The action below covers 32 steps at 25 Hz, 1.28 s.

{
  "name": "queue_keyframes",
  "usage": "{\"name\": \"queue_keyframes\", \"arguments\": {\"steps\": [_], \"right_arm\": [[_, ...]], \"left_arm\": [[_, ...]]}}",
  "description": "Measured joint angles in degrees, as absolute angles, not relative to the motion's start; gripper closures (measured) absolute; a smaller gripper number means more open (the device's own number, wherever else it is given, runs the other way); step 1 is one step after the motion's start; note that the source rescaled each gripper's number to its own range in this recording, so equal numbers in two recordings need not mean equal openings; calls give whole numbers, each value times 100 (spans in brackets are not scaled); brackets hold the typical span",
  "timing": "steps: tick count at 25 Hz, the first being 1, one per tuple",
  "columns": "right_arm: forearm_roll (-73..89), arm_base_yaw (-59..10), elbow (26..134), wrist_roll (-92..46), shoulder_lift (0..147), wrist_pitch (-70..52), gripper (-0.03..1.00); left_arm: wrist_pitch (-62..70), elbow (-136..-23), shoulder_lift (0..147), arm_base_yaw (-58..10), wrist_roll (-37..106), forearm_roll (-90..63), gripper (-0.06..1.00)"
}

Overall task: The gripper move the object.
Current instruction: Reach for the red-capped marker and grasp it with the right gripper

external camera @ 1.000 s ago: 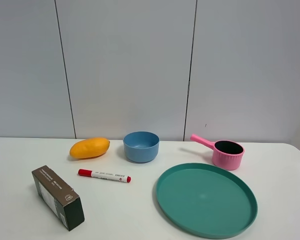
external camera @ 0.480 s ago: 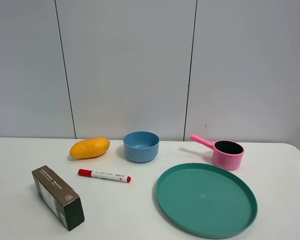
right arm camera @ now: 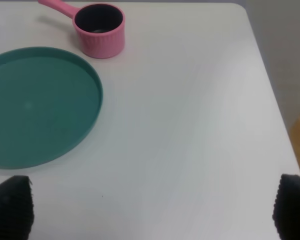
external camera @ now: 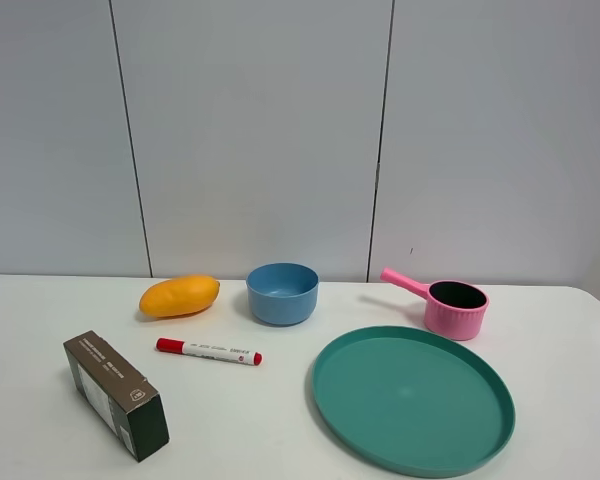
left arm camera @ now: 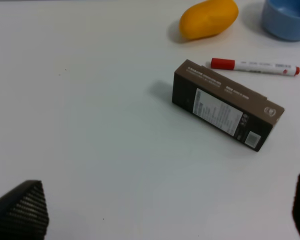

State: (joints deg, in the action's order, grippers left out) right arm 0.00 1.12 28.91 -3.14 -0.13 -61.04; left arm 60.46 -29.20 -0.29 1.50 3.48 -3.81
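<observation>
A slim white marker pen with a red cap and red end lies flat on the white table, in front of the orange mango and the blue bowl. It also shows in the left wrist view, beyond the dark brown box. My left gripper is open and empty, hanging above bare table well short of the box. My right gripper is open and empty above the table's right side. Neither arm shows in the exterior view.
The dark brown box lies at the front left. A teal round plate sits at the front right, with a pink saucepan behind it. The table's right edge shows in the right wrist view.
</observation>
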Motion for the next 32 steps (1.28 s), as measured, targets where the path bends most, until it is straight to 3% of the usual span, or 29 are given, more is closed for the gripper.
{"name": "queue_keyframes", "arguments": {"steps": [9, 20, 32], "right_arm": [[228, 112, 3323, -382, 200, -6104, 0], [768, 112, 5211, -2046, 2607, -5996, 0], [2543, 112, 5645, -3506, 5089, -5018, 0]], "left_arm": [[6046, -2920, -29, 150, 348, -381, -6], [6046, -2920, -29, 150, 348, -381, -6], [6046, -2920, -29, 150, 348, -381, -6]]}}
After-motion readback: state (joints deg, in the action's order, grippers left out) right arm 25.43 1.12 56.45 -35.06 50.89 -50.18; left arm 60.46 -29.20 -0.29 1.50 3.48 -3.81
